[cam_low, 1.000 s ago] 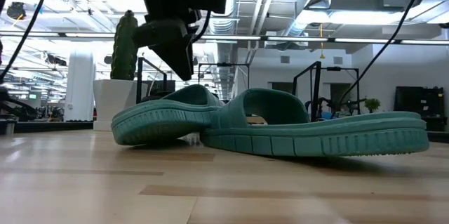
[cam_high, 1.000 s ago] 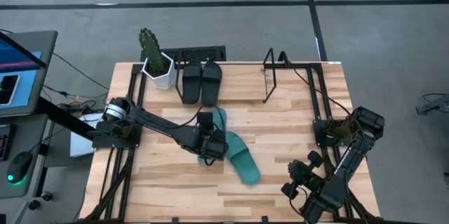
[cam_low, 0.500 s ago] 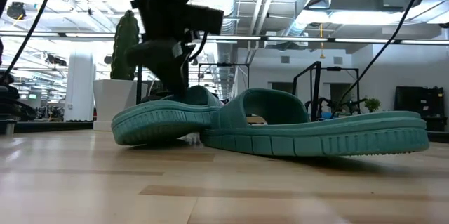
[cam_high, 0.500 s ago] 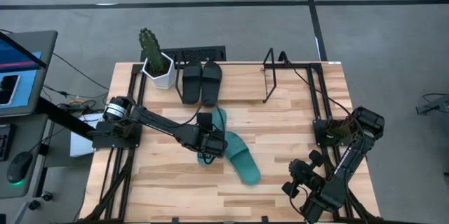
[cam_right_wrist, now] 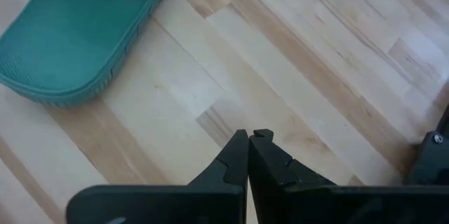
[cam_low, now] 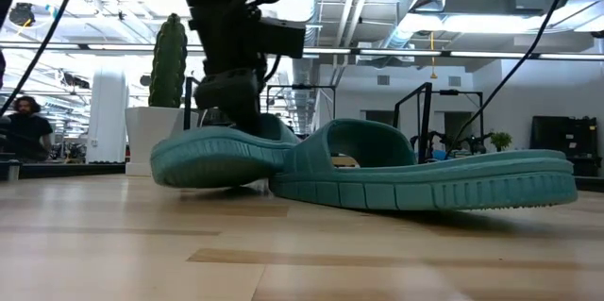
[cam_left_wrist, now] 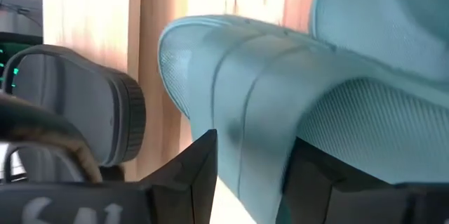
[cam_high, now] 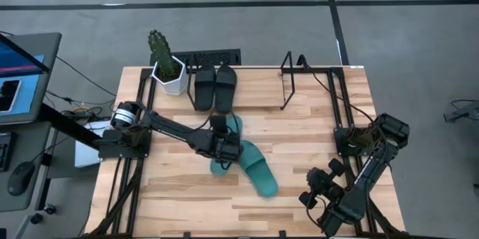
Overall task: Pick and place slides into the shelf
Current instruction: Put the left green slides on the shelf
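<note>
A: What is between the left gripper's fingers?

B: One moulded teal green slide (cam_high: 227, 143) is found there by its edge, not yet gripped. In the left wrist view the two dark fingers (cam_left_wrist: 198, 175) are seen on either side of the teal rim, partly spread and not yet closed on it. In the low view the near end of that slide (cam_low: 219, 155) is seen tilted a little off the wooden counter (cam_high: 299, 130).

A: What lies just beside the gripper?

B: The second teal green slide (cam_high: 258, 171) is found touching the first one, its strap end overlapped by it, and stretched away toward the right arm. The two are crossed, so the first slide is crowded on that side.

A: And beyond the gripper?

B: Two matte black slides (cam_high: 215, 85) are laid side by side, away from the gripper toward the counter's far edge, next to a green cactus in a white faceted pot (cam_high: 168, 70). The thin black metal rod shelf (cam_high: 290, 80) is stood at the far edge too, reaching from beside the cactus pot to right of the middle. The two black slides are seen on its left end.

A: Where is the right gripper (cam_right_wrist: 250, 155)?

B: It is kept at the counter's near right corner, well apart from the slides, with its fingers pressed together and nothing between them. Only bare wood and the heel of the second teal slide are seen ahead of it.

A: Anything else around?

B: A person (cam_low: 26, 129) is seen far behind the counter in the low view.
</note>
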